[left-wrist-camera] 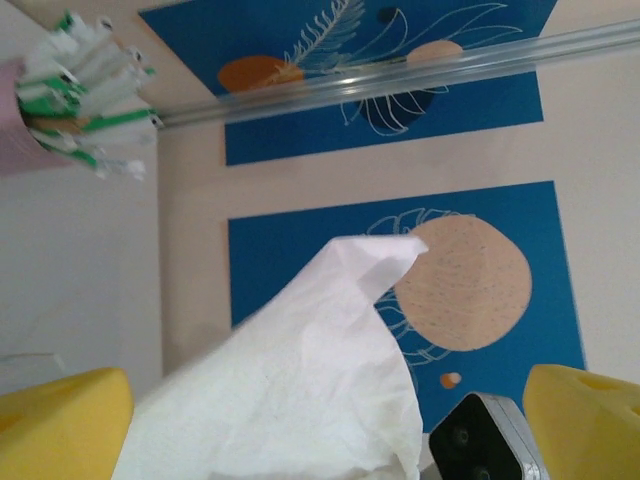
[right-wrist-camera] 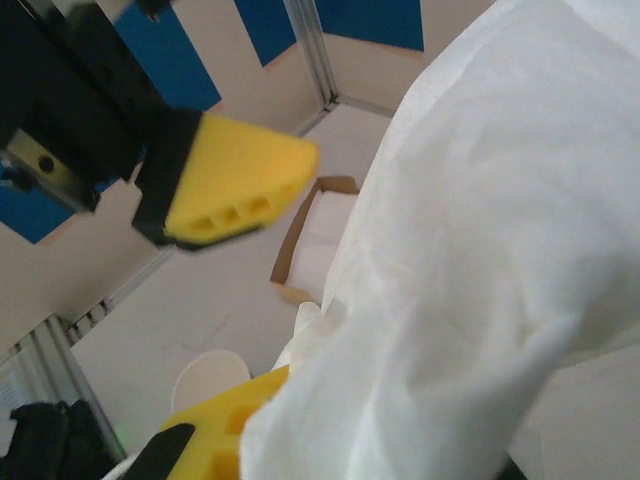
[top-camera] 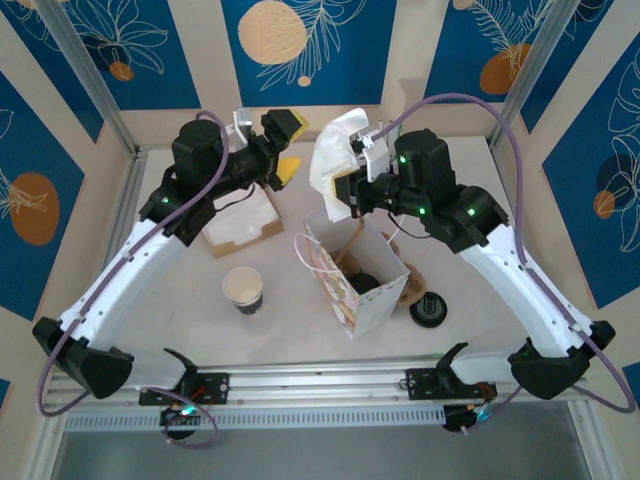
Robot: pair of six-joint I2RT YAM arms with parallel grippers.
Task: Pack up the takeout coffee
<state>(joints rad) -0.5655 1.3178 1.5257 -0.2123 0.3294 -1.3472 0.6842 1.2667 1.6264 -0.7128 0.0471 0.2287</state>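
Two arms over one white desk [top-camera: 290,335], is that it? What's the room like?

Cream walls on three sides, with blue wall panels [top-camera: 340,60] carrying orange discs and white leaf outlines, and metal rails at the corners. On the desk, a cardboard box [top-camera: 240,222] of white sheets lies left of centre. A lidless cup [top-camera: 243,289] stands nearer on the left, and a loose black lid [top-camera: 428,309] lies near right.

And the hands?

The left hand [top-camera: 285,148] is far and a bit left of centre, its yellow fingers spread wide with nothing between them. From its wrist camera, the white paper sheet [left-wrist-camera: 300,390] rises in the gap between those fingers; I cannot tell whether it brushes them. The right hand [top-camera: 345,196] is just to its right and clamped tight on that sheet, which billows up toward the far wall.

So where is the takeout coffee?

The takeout coffee [top-camera: 362,284] is down inside the open patterned paper bag [top-camera: 385,265], which stands upright at the middle of the desk. The bag is on the near side of the right hand and below it. The left hand is well apart from it, farther away and to the left.
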